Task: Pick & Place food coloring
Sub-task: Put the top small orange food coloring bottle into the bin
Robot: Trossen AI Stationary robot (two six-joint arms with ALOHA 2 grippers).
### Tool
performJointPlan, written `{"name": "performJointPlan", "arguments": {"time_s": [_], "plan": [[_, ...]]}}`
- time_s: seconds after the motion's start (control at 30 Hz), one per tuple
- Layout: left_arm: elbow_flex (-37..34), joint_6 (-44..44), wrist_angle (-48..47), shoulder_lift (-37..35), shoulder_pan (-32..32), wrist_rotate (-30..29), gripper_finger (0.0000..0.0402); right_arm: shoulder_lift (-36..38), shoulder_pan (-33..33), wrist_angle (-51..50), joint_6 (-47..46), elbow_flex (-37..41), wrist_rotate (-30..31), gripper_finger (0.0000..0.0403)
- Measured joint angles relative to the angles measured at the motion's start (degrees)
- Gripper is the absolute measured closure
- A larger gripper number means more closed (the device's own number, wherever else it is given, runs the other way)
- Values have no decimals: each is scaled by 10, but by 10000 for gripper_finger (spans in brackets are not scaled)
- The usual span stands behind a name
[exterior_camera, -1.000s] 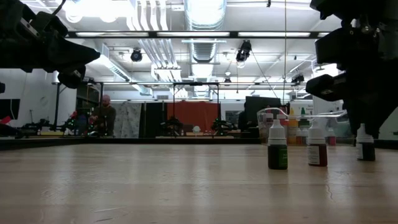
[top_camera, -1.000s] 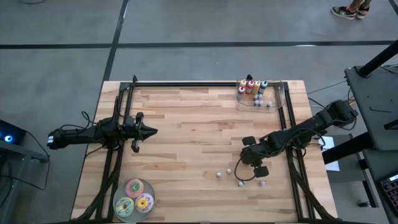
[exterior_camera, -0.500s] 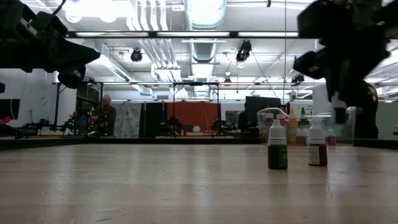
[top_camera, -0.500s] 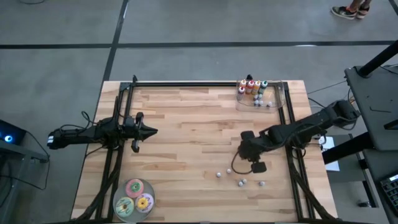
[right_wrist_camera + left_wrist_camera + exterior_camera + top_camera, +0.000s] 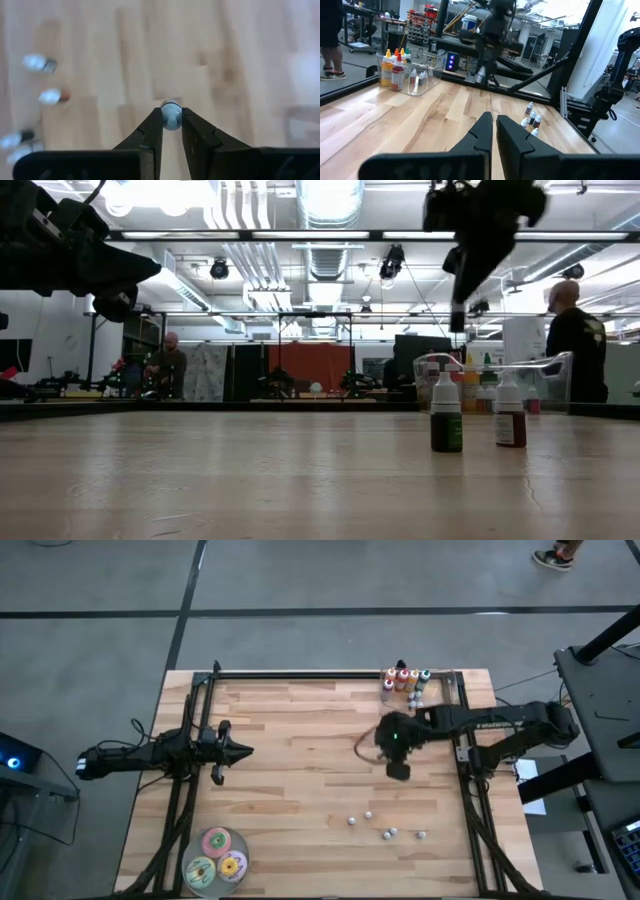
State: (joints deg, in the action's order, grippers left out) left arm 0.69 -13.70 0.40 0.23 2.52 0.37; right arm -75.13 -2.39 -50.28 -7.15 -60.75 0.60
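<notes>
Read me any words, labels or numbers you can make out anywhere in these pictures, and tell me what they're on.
None can be read.
Food coloring bottles: labels too small.
Round discs: markings blurred.
Bottle in the right gripper: only its pale cap shows.

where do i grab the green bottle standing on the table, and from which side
Take the green bottle by its pale cap, coming straight down from above. It stands upright, so the cap is the topmost part and narrower than the body. The red bottle beside it stands apart, which should leave room on either side.
</notes>
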Motion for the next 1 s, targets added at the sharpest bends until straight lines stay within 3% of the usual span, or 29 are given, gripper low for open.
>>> {"name": "performJointPlan", "arguments": {"time_s": [0.33,1.0], "plan": [[0,0,0,0,0,0,402,-1,-126,-45,-61,-58,53,353],[0,0,0,0,0,0,402,-1,-350,-65,-90,-59,74,353]]}}
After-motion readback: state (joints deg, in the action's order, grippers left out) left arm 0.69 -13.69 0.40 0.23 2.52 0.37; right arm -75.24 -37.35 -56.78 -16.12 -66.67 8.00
